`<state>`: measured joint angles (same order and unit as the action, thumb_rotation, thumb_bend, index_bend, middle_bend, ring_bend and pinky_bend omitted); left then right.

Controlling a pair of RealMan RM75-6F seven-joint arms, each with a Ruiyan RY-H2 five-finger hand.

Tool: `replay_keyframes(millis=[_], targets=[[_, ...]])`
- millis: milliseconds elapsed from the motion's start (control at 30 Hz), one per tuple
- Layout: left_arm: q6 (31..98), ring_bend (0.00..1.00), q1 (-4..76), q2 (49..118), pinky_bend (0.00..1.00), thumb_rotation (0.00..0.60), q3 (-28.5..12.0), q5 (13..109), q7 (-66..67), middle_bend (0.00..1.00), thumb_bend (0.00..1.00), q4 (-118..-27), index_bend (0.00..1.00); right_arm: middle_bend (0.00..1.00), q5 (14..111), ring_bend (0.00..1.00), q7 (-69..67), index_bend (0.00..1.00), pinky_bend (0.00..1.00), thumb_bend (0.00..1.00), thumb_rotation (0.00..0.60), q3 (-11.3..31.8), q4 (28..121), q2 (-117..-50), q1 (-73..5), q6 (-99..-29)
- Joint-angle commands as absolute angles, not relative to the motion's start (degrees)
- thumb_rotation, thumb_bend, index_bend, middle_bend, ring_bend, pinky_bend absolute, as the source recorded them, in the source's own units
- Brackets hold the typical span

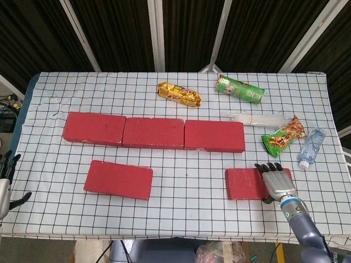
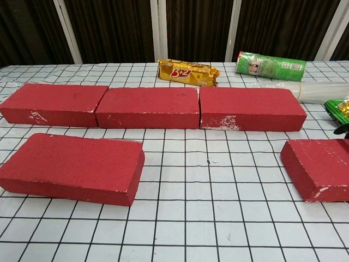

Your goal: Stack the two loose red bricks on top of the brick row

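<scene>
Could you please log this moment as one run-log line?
right hand: on right loose brick, grip unclear | left hand: idle at table edge | left loose brick: untouched | brick row: unstacked

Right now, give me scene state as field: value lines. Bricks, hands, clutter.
brick row: three red bricks end to end across the table middle, nothing stacked on them
left loose brick: flat on the cloth in front of the row, untouched
right loose brick: flat on the cloth, near right
right hand: fingers spread over the right end of that brick; grip not confirmable
left hand: off the table's left edge, fingers apart, holding nothing
clutter: gold snack pack, green can, green snack bag, water bottle
</scene>
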<state>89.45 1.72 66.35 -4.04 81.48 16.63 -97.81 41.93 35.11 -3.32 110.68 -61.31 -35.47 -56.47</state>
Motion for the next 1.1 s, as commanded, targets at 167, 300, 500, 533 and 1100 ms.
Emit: replay_keyframes(millis=[167,300,500,533,1100], targets=[[89.47,0.00,1.61,66.18,0.06,0.600,-4.04,81.23,16.69,0.00,0.02,-98.18,0.10,0.29,42.94,0.16,34.01,0.28,0.00,0.21,0.600,-3.56,110.60,-61.17,-35.22,-56.73],[89.49,0.00,1.57,66.14,0.06,0.600,-4.07,81.08,16.71,0.00,0.02,-98.35,0.10,0.31,43.64,0.16,33.51,0.32,0.00,0.21,0.600,-3.42,110.51,-60.90,-35.11,-57.21],[89.42,0.00,1.57,66.11,0.06,0.600,-4.22,80.64,16.83,0.00,0.02,-98.55,0.10,0.31,44.85,0.17,31.73,0.33,0.00,0.21,0.600,-2.28,111.82,-59.11,-35.01,-58.04],[89.40,0.00,1.59,66.15,0.06,0.600,-4.25,80.57,16.90,0.00,0.02,-98.54,0.10,0.31,45.02,0.17,31.49,0.33,0.00,0.21,0.600,-1.96,112.22,-58.59,-35.09,-58.23],[88.07,0.00,2.55,67.21,0.06,0.600,-5.56,77.50,18.92,0.00,0.02,-97.88,0.10,0.31,15.52,0.17,45.68,0.33,0.00,0.21,0.600,8.14,114.69,-55.17,-57.82,-53.52]])
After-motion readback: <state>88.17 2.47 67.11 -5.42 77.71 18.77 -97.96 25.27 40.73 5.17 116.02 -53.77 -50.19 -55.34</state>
